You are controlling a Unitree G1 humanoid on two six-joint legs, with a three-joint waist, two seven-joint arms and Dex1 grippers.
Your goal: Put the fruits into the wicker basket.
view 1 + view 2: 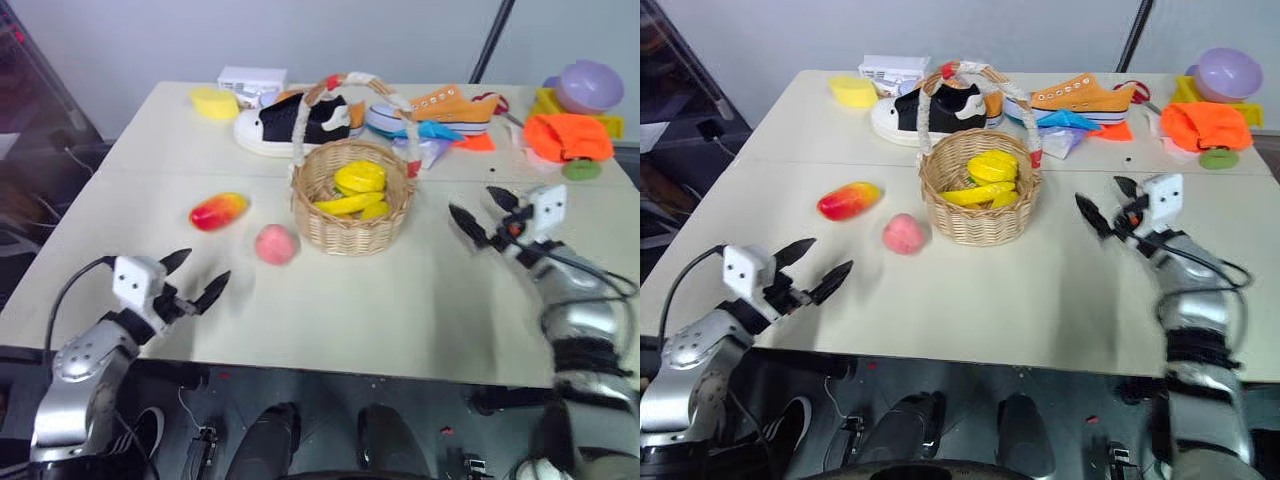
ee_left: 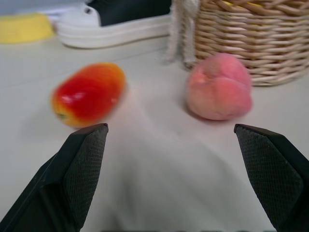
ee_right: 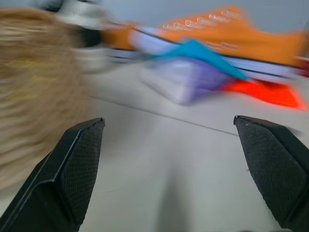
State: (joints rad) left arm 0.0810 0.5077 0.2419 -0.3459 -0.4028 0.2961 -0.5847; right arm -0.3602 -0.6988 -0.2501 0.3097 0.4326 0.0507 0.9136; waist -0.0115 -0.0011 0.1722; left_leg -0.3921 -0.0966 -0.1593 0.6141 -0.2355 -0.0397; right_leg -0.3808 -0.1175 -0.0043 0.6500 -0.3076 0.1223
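The tan wicker basket (image 1: 352,205) with its white-and-red wrapped handle stands mid-table and holds yellow toy pieces. A pink peach (image 1: 276,244) lies on the table just left of the basket, apart from it. Farther left lies the red-orange-yellow mango (image 1: 218,211). My left gripper (image 1: 196,279) hovers open and empty near the front left edge, short of both fruits; its wrist view shows the mango (image 2: 88,93) and the peach (image 2: 219,86) ahead. My right gripper (image 1: 479,213) is open and empty to the right of the basket (image 3: 34,87).
At the back of the table lie a black-and-white shoe (image 1: 290,125), an orange shoe (image 1: 440,107), a yellow block (image 1: 214,102), a white box (image 1: 252,80), blue and orange cloths (image 1: 568,135), a purple bowl (image 1: 590,85) and a green disc (image 1: 582,170).
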